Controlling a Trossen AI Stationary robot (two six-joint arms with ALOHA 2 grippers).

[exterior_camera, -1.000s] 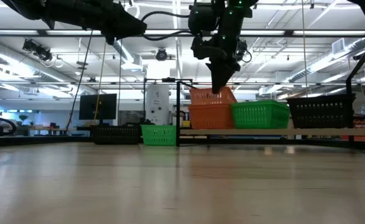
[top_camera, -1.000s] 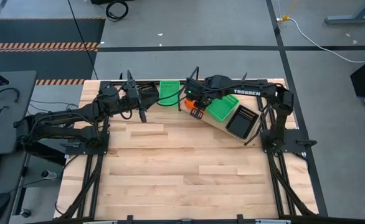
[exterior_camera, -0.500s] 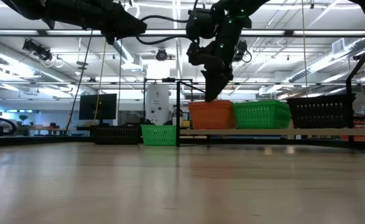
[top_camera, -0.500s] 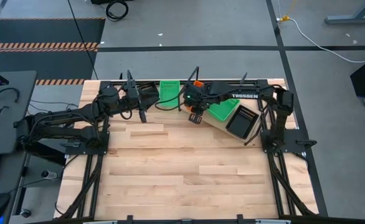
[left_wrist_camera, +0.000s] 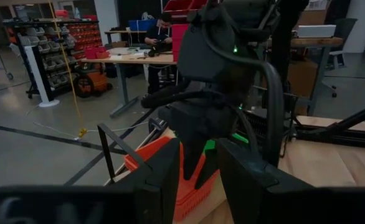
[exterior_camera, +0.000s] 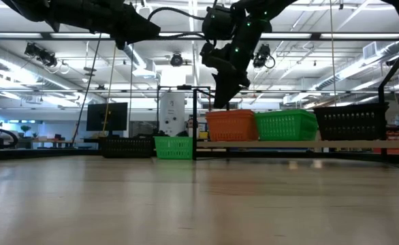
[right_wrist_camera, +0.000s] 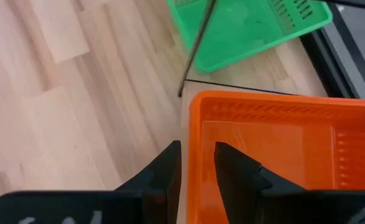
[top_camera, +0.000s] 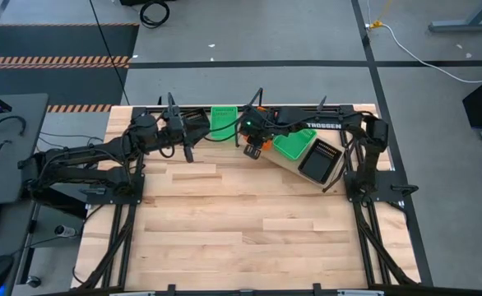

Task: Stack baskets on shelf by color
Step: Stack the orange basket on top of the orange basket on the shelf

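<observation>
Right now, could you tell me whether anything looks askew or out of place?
The shelf lies slanted across the table's far right. A green basket and a black basket sit off it.

Observed change, low view: a second ago the right tool (exterior_camera: 221, 102) stood at the rim of an orange basket sitting tilted and proud on top of the orange stack (exterior_camera: 231, 125); that basket has since dropped level into the stack, which now reads as one flush block. The tool has shifted toward the left of the frame, now above the stack's left edge. Its fingers (right_wrist_camera: 170, 163), closer together before, now stand parted astride the orange rim, not gripping. High view: the right tool (top_camera: 252, 149) has moved slightly left.
</observation>
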